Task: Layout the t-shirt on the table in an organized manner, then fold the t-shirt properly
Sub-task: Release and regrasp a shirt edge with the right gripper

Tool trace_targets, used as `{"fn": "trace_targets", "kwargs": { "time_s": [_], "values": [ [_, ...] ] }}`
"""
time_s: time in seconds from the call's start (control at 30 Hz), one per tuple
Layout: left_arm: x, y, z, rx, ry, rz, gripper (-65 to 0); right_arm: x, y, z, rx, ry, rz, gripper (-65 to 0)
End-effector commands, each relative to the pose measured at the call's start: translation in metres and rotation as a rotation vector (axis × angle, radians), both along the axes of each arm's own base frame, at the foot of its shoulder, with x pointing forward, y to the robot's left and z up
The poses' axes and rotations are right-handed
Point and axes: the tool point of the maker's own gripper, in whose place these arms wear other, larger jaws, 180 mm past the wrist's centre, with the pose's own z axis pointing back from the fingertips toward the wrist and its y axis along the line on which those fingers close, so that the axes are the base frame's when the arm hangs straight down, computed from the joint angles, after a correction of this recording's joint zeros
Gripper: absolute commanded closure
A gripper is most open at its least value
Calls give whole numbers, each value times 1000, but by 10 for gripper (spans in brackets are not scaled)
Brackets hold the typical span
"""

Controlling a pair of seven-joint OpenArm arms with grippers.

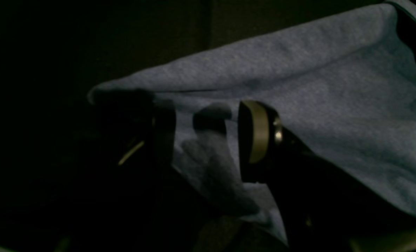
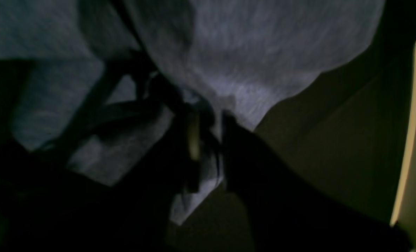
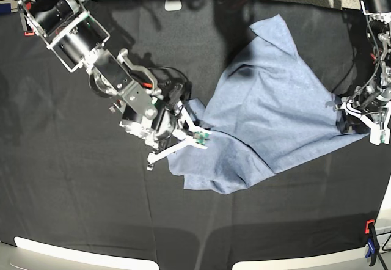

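The right pincer [image 3: 198,137] is pinching the t-shirt [image 3: 269,105] at its edge nearest that arm; in the right wrist view the two dark fingers [image 2: 235,140] sit close together with a strip of grey-blue cloth between them. The left pincer [image 1: 206,140] stands spread, its fingers apart over a low fold at the shirt's opposite edge, cloth showing in the gap between them. The t-shirt lies crumpled and partly folded over itself on the black desk [image 3: 73,184], stretched between the two arms. An orange and blue clamp [image 3: 370,240] grips the desk's corner.
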Motion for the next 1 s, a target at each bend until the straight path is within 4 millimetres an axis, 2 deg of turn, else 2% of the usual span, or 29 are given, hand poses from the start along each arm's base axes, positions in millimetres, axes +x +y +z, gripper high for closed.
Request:
{"fn": "trace_targets", "kwargs": {
  "time_s": [0.0,0.03,0.23,0.4,0.5,0.6,0.73,0.87,0.97],
  "values": [
    [11,6,19,12,-60,1,-266,24,7,26,39,-80,-14,-17],
    [11,6,19,12,-59,1,-266,33,8,32,51,-104,-32,0],
    [10,6,18,12,-54,0,-266,99,25,88,116,-248,-123,0],
    [10,6,17,12,-51,0,-266,149,36,116,165,-320,-183,0],
    [10,6,17,13,-52,0,-266,167,40,119,151,-313,-225,0],
    [9,7,16,13,-49,2,-266,167,38,117,81,-265,-284,0],
    [7,9,11,17,-36,7,-266,155,47,131,78,-272,-278,0],
    [6,10,8,14,-30,10,-266,123,59,138,81,-267,-182,0],
    [6,10,8,14,-30,10,-266,91,58,135,78,-267,-105,0]
  ]
}}
